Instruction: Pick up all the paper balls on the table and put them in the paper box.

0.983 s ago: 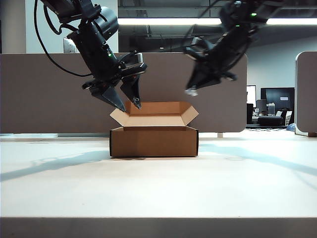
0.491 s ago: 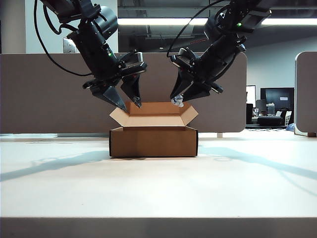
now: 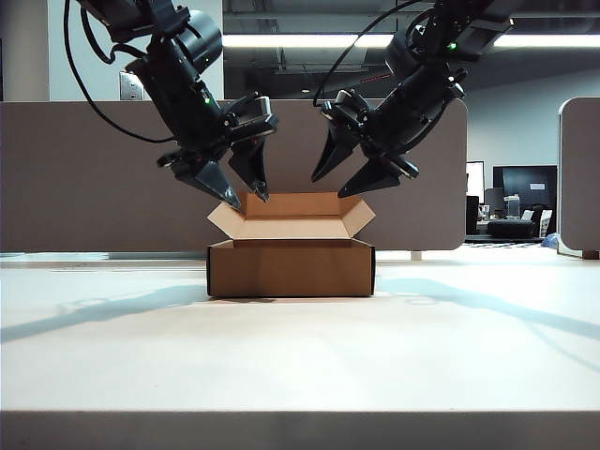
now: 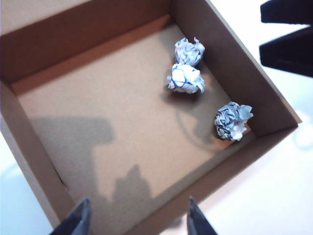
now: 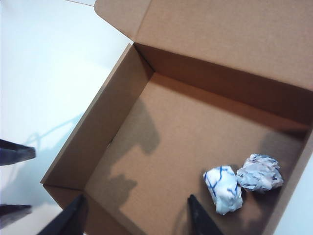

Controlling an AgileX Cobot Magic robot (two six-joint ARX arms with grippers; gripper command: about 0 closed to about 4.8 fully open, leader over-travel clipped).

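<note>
The brown paper box [image 3: 291, 267] stands open in the middle of the white table [image 3: 300, 366]. In the left wrist view three paper balls lie on its floor: two touching [image 4: 189, 50] [image 4: 186, 78] by one wall, and a third [image 4: 233, 121] in a corner. The right wrist view shows two of them [image 5: 223, 188] [image 5: 259, 173] side by side. My left gripper [image 3: 246, 199] [image 4: 137, 205] hangs open and empty above the box's left flap. My right gripper [image 3: 329, 186] [image 5: 135, 203] hangs open and empty above the box's right half.
The box's flaps [image 3: 360, 216] splay outward just under both grippers. A grey-brown divider panel [image 3: 94, 169] runs behind the table, and another panel [image 3: 581, 178] stands at the far right. The right gripper's dark fingers [image 4: 288, 29] show in the left wrist view.
My right gripper swung in over the box holding a paper ball, then opened; the ball is no longer between its fingers. The left gripper has stayed put.
</note>
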